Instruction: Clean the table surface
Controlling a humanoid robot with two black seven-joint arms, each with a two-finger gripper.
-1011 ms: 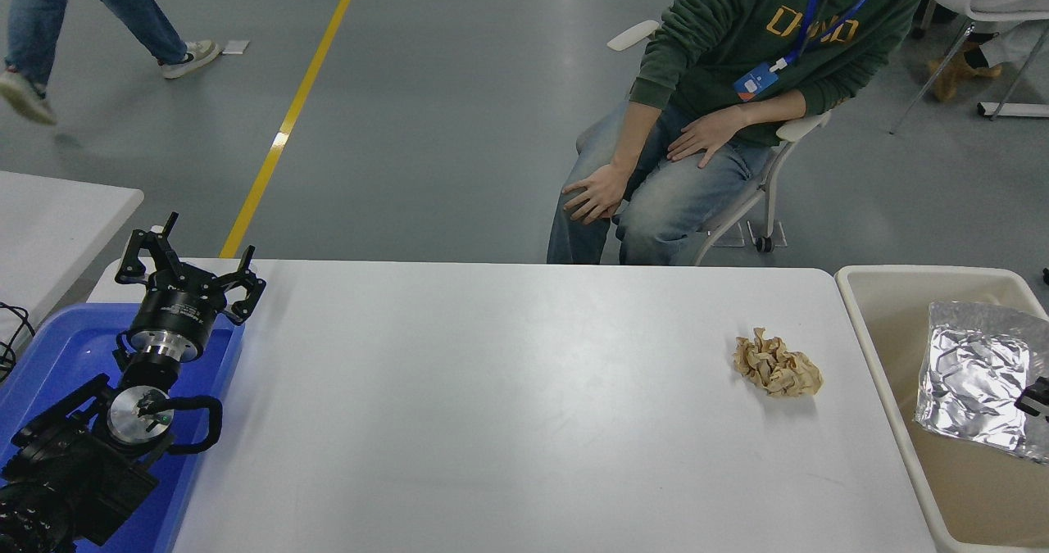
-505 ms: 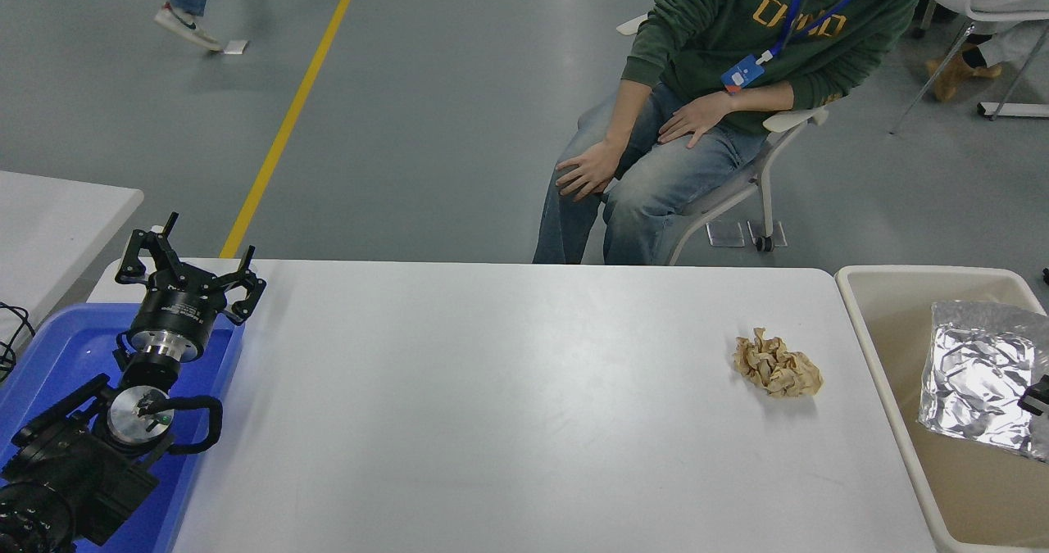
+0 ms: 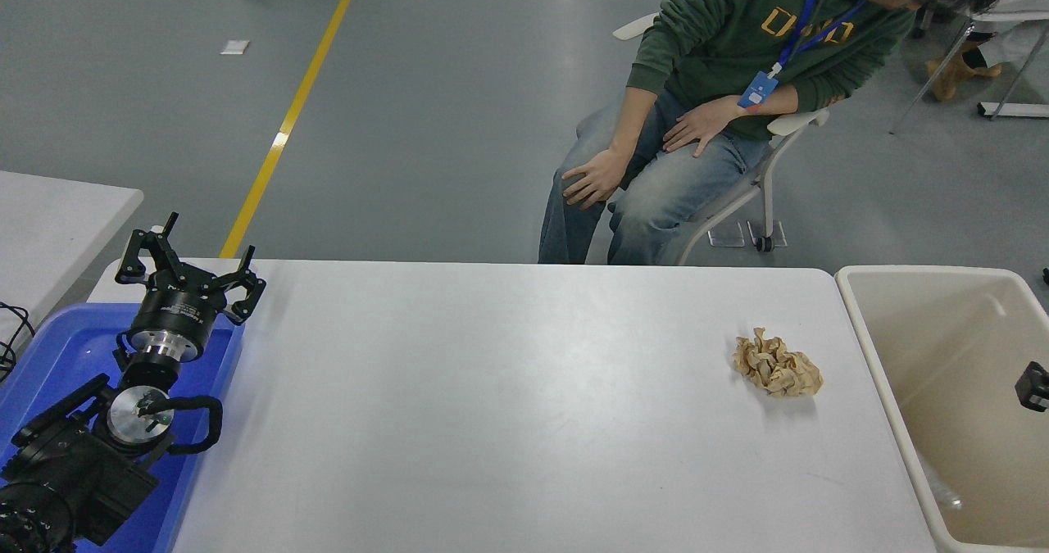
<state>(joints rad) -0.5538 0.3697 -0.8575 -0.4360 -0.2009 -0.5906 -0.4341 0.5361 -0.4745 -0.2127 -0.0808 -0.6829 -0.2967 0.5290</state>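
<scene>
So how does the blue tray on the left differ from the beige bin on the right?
The blue tray is shallow and bright blue; the beige bin is deep, with tall walls. The left gripper and its arm are parked over the tray; only a small black piece of the right gripper shows above the bin. The tray sits on the table surface; the bin stands just past its right edge. Both are rectangular plastic with rounded corners.

A table (image 3: 492, 405) fills the foreground. A paper wad (image 3: 776, 364) lies on its right part. A bin (image 3: 881, 348) stands just beside its right edge. A tray (image 3: 57, 348) sits at its left end, with the left gripper (image 3: 190, 268) above the tray's far edge. A seated person (image 3: 697, 119) is behind the table.
</scene>
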